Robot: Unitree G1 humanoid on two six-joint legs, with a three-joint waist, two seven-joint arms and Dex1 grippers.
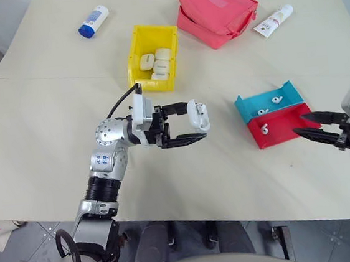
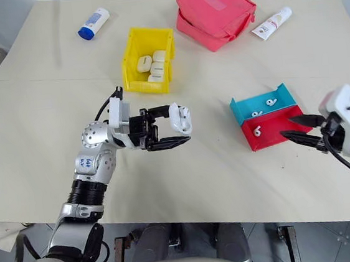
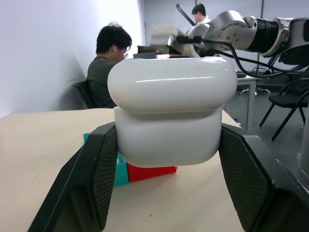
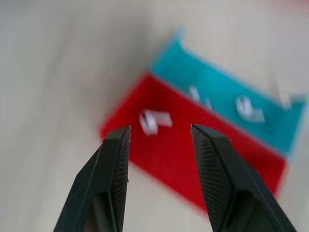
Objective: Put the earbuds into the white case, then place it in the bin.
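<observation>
Still the earbud step: left gripper (image 1: 193,128) pinches the white case (image 1: 199,115) mid-table, lid up. Right gripper (image 1: 309,125), fingers spread, faces the red tray (image 1: 285,124) near the right edge; next it probably needs to grab an earbud (image 1: 264,128).

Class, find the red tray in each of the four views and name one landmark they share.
Left eye: red tray, right of centre.
Right eye, right of centre.
Left wrist, behind the held white case.
Right wrist, ahead of the fingers.
Landmark: the adjoining teal tray.
</observation>
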